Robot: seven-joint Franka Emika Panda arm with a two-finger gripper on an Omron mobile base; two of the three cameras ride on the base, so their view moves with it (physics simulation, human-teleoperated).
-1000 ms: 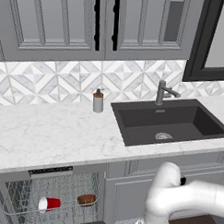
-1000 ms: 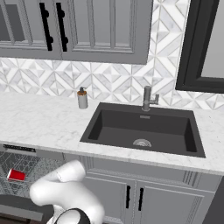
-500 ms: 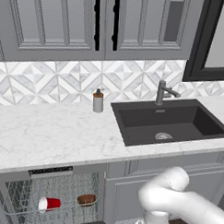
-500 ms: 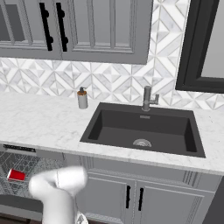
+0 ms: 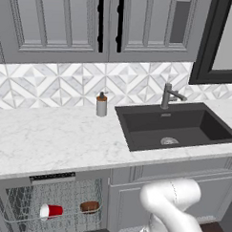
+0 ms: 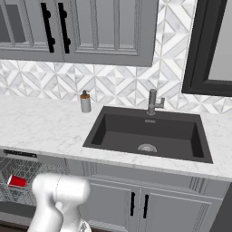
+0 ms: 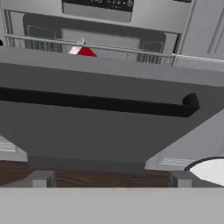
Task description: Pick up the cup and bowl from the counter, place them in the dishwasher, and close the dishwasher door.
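Dishwasher (image 5: 52, 201) sits under the counter (image 5: 55, 139), left of the sink (image 5: 177, 127), and its wire rack (image 5: 18, 204) is out in plain sight. Cup (image 5: 51, 211) is lying on its side in that rack, white rim pointing left in the left base view, and the bowl (image 5: 89, 206) is just to its right in the same rack, near it but not touching as far as I can see. From the right base view you get the cup (image 6: 17, 181) again as a red patch in the rack at the far left edge. Hand view looks up along the dishwasher door (image 7: 109, 131), a flat dark grey panel hanging open with its long black bar handle (image 7: 100, 103) running across it, and a sliver of the cup (image 7: 83, 51) pokes out past the door's top edge with the rack wires beside it. Gripper fingers are just two small grey stubs (image 7: 39, 178) at the bottom of that view, well apart from each other, not touching the door, so the claw looks spread wide and holding nothing. Soap bottle (image 5: 101, 104) stands on the counter by the sink's back left corner, and the faucet (image 5: 169, 95) is behind the sink.
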